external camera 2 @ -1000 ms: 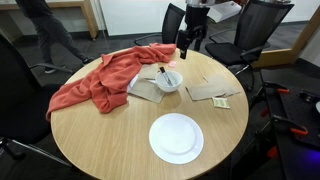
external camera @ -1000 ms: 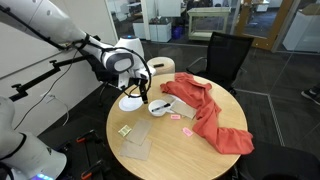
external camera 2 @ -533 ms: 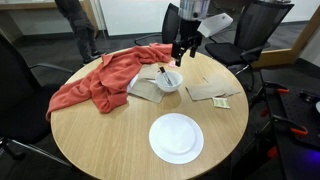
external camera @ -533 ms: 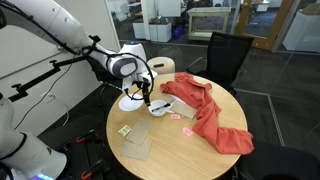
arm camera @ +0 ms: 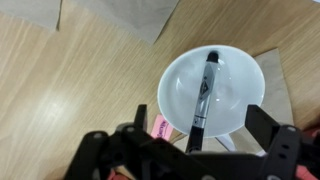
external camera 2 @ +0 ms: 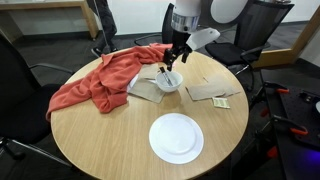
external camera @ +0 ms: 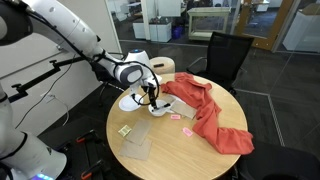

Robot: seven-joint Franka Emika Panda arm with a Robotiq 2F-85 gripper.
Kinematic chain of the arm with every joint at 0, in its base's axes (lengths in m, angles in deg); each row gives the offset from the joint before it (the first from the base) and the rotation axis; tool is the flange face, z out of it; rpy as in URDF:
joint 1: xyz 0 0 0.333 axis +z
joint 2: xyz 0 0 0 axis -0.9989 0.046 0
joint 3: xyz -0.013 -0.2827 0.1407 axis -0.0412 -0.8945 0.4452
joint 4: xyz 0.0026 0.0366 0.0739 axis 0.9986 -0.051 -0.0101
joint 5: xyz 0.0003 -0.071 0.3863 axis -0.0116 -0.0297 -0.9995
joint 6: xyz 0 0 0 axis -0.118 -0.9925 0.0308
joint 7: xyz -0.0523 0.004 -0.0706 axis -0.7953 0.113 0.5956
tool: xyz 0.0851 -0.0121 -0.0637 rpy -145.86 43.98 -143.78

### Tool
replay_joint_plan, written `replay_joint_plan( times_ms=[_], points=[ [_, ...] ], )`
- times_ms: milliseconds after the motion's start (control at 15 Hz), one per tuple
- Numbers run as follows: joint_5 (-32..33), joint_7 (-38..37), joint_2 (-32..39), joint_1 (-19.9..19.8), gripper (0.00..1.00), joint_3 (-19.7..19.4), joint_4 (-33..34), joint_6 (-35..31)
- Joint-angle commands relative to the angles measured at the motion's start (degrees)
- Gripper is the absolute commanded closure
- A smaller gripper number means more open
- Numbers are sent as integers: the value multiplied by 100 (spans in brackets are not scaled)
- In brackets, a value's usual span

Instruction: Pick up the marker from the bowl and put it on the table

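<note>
Step in hand: pre-grasp approach. gripper (external camera 2: 172, 65) hovers over the bowl (arm camera: 235, 85), nothing held. Fingers (arm camera: 270, 130) are spread apart, one on each side of the bowl in the wrist view.

The marker (arm camera: 203, 95) lies inside the bowl, leaning from the bowl floor up to the rim. Its barrel runs roughly between the two fingers, so the jaws look already lined up across it. The bowl sits on the table (external camera 2: 90, 140), just beside the cloth (external camera 2: 100, 80).

Next move, by my read: drop straight down, pinch mid-barrel, lift clear of the rim, then set it on bare tabletop. Bowl walls leave little finger room, and a tilted round barrel may roll or slip when squeezed.

Materials:
- marker: thin dark cylinder with a printed label, smooth, likely slick
- bowl: white, round, glossy, raised sides, rigid
- table: round, light wood grain, flat
- cloth: red, soft, crumpled in folds
- plate (external camera 2: 176, 138): white, flat, wide, well apart from the bowl
- paper sheets (external camera 2: 212, 92): brown, thin, flat, near the bowl
</note>
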Motion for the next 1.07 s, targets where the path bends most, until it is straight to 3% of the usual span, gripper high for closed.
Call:
replay_joint_plan(
  times_ms=[0, 267, 333, 1000],
  points=[
    [12, -98, 219, 169, 4, -226, 192, -178],
    [-97, 32, 376, 152, 23, -206, 348, -200],
    [-119, 44, 412, 153, 20, -194, 393, -196],
    [-503, 258, 946, 104, 31, -38, 845, -166]
  ],
)
